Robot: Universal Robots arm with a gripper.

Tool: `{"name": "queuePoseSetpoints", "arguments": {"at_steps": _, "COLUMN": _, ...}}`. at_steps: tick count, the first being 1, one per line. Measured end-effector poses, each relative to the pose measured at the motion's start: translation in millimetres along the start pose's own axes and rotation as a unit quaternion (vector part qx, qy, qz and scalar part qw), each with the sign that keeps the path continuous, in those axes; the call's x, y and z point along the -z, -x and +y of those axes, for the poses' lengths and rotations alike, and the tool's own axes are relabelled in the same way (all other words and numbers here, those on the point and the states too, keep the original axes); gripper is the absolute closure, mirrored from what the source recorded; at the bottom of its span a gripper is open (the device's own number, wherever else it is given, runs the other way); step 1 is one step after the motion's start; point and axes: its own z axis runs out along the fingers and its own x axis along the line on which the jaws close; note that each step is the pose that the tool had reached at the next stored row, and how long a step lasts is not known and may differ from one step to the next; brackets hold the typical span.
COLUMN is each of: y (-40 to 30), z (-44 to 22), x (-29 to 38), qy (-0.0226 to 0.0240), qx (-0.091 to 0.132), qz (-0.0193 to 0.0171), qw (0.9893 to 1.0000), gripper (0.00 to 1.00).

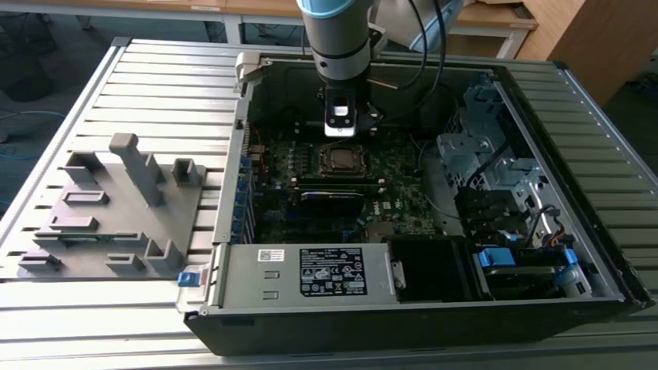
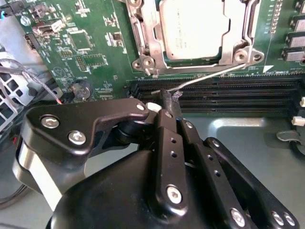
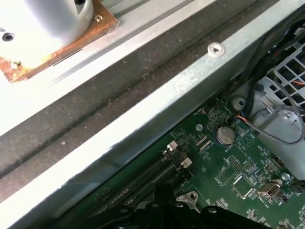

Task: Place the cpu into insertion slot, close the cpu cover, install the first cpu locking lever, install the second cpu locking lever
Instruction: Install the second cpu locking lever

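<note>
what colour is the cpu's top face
Silvery-grey, on the small square metal cpu; second wrist view.

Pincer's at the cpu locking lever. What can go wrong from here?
1. The thin locking lever meets only the tip of the shut pincer; it may slip off and spring back.
2. That tip sits just above the memory slots; a slip could scrape them.
3. An unlatched lever would likely leave the cpu cover over the cpu loose.

An open computer case (image 1: 411, 327) lies on a slatted table (image 1: 154, 85); a grey moulded fixture (image 1: 123, 223), perhaps plastic, sits at the exterior view's left.
</note>
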Motion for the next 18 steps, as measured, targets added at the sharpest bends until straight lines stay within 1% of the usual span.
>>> {"name": "queuePoseSetpoints", "arguments": {"at_steps": 7, "y": 1.0, "z": -1.4, "x": -0.5, "qy": 0.0014, "qx": 0.0, "qz": -0.0015, "qw": 1.0, "gripper": 0.9}}
{"name": "queuePoseSetpoints", "arguments": {"at_steps": 18, "y": 0.9, "z": -2.8, "x": -4.1, "qy": 0.0017, "qx": 0.001, "qz": -0.0019, "qw": 1.0, "gripper": 0.9}}
